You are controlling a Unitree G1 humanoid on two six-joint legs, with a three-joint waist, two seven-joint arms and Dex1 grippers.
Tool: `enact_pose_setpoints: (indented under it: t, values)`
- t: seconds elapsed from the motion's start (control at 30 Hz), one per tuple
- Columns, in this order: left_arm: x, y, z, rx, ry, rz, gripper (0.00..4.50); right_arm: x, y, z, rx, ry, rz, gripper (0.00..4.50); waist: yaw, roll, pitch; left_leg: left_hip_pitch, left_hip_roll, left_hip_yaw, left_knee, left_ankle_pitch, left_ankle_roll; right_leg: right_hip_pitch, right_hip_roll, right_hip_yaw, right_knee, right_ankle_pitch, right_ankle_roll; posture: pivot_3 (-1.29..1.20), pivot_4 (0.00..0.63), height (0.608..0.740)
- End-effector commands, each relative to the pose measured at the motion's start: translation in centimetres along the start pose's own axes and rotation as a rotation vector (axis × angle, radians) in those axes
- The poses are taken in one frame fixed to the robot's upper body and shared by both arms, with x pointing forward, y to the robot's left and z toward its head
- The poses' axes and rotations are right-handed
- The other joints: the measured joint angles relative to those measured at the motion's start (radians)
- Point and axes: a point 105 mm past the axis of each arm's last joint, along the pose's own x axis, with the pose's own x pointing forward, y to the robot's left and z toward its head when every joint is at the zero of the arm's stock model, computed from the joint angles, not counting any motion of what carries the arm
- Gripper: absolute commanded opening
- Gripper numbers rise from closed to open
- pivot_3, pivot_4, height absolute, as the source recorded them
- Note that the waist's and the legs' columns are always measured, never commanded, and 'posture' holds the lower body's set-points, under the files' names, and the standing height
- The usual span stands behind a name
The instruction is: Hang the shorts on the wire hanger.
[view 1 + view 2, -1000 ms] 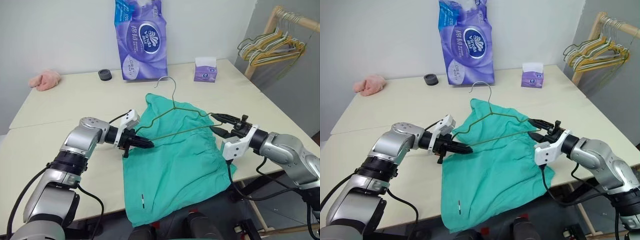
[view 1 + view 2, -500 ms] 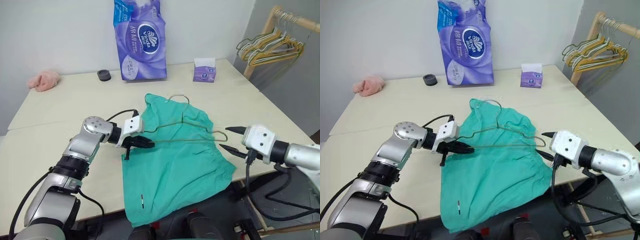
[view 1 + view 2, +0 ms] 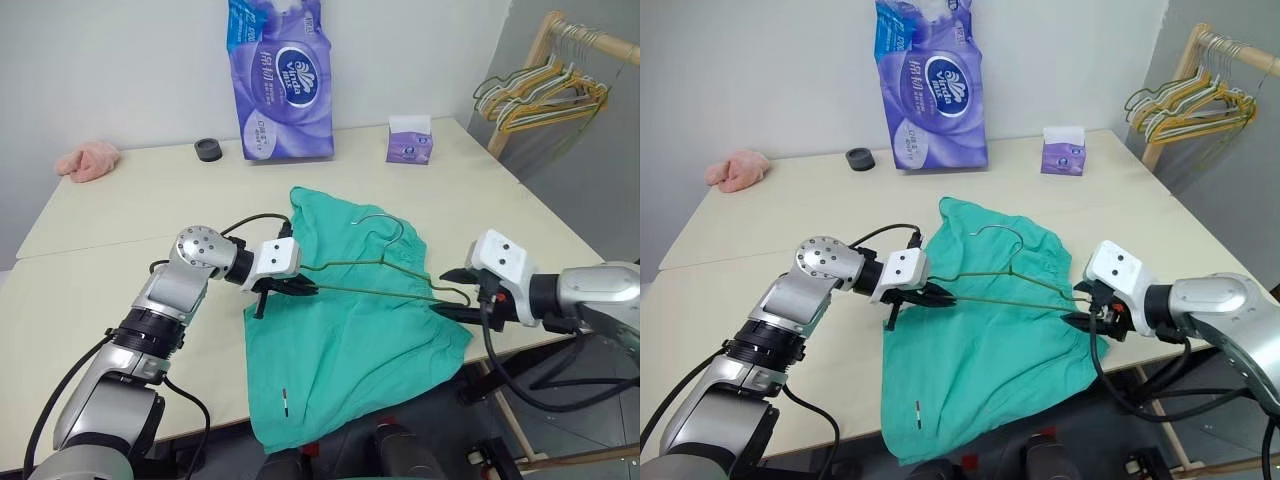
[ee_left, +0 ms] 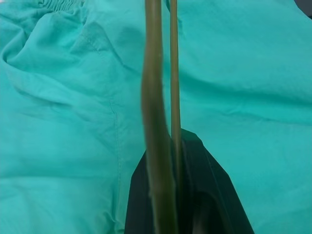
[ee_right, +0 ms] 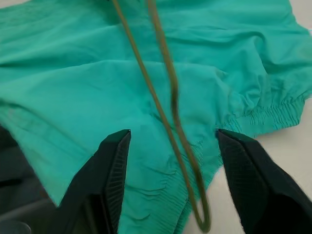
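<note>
Left eye view — tissue pack [image 3: 279,80], pink cloth [image 3: 88,160], black cap [image 3: 209,150]

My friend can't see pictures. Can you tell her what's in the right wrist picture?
The right gripper has its two black fingers spread wide open, with the end of the wire hanger between them, not pinched. Under it lie the teal-green shorts, crumpled, with their gathered waistband by the pale table.

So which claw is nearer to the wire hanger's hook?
Left. The left claw is shut on the wire hanger at one end; the right claw is open around the opposite corner, slightly farther from the hook.
</note>
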Motion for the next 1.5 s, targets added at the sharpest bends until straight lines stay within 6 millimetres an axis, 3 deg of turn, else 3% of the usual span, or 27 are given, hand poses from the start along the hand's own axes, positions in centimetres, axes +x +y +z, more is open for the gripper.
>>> enact_pose_setpoints:
  t: [0.03, 0.2, 0.57, 0.67, 1.07, 1.27, 1.5]
  values:
    - [-0.5, 0.5, 1.1, 0.069, 0.005, 0.017, 0.00, -0.1, -0.4, 0.6, -0.023, 0.003, -0.017, 4.34, 0.000, 0.000, 0.000, 0.000, 0.000, 0.000, 0.000, 0.000, 0.000, 0.000, 0.000, 0.000, 0.000, 0.000, 0.000, -0.20, 0.073, 0.740]
    - [-0.3, 0.2, 1.0, 0.086, 0.015, 0.015, 0.00, 0.8, 0.1, -0.3, 0.012, 0.063, 0.039, 4.46, 0.000, 0.000, 0.000, -0.001, 0.000, -0.001, 0.000, 0.000, 0.000, -0.001, 0.000, 0.000, 0.000, 0.000, 0.000, -0.20, 0.073, 0.740]
    - [-0.1, 0.4, 1.3, 0.122, 0.055, 0.020, 0.00, 2.8, -0.8, -1.2, 0.019, 0.140, 0.035, 4.46, 0.000, 0.000, 0.000, -0.001, 0.000, -0.001, 0.000, 0.000, 0.000, -0.001, 0.000, -0.001, 0.000, 0.001, -0.002, -0.20, 0.074, 0.740]
    - [0.0, 0.5, 1.4, 0.114, 0.056, 0.023, 0.00, 3.5, -0.7, -1.6, 0.024, 0.157, 0.050, 3.90, 0.000, 0.000, 0.000, -0.002, 0.000, -0.001, 0.000, 0.000, 0.000, -0.001, 0.000, -0.001, 0.000, 0.001, -0.002, -0.20, 0.076, 0.740]
    - [0.2, 0.3, 1.5, 0.101, 0.068, 0.023, 0.00, 4.2, -0.5, -1.8, 0.008, 0.176, 0.069, 0.01, 0.000, 0.000, 0.000, -0.002, 0.000, -0.002, 0.000, 0.000, 0.000, -0.002, 0.000, -0.002, 0.000, 0.001, -0.002, -0.20, 0.075, 0.740]
    - [0.3, -0.1, 1.7, 0.075, 0.066, 0.000, 0.00, 4.1, -0.2, -1.8, 0.009, 0.180, 0.088, 0.01, -0.001, 0.001, 0.000, -0.003, 0.000, -0.002, 0.001, 0.000, 0.000, -0.002, 0.000, -0.002, 0.000, 0.001, -0.002, -0.20, 0.075, 0.740]
    - [0.2, 0.0, 3.6, 0.015, -0.045, -0.005, 1.88, 3.8, -0.5, -1.7, 0.005, 0.173, 0.073, 0.00, 0.000, 0.001, 0.000, -0.003, 0.000, -0.002, 0.001, 0.000, 0.000, -0.002, 0.000, -0.002, 0.000, 0.001, -0.002, -0.20, 0.075, 0.740]
